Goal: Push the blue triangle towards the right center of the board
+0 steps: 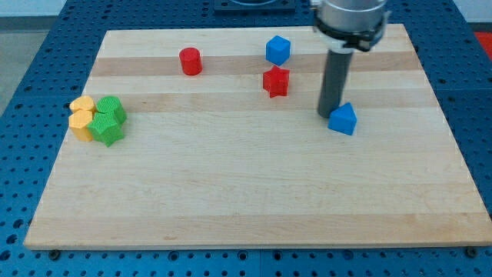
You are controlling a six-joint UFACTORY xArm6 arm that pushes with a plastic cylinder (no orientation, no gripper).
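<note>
Blue triangle touching my tip; arm cropped.

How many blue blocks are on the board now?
2. The blue cube sits near the view's top, above the red star. The blue triangle lies right of center, touching my tip on its left. None seems hidden.

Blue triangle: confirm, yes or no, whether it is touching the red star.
No: the blue triangle sits apart from the red star, toward the view's right and lower, with my tip at its left edge.
</note>
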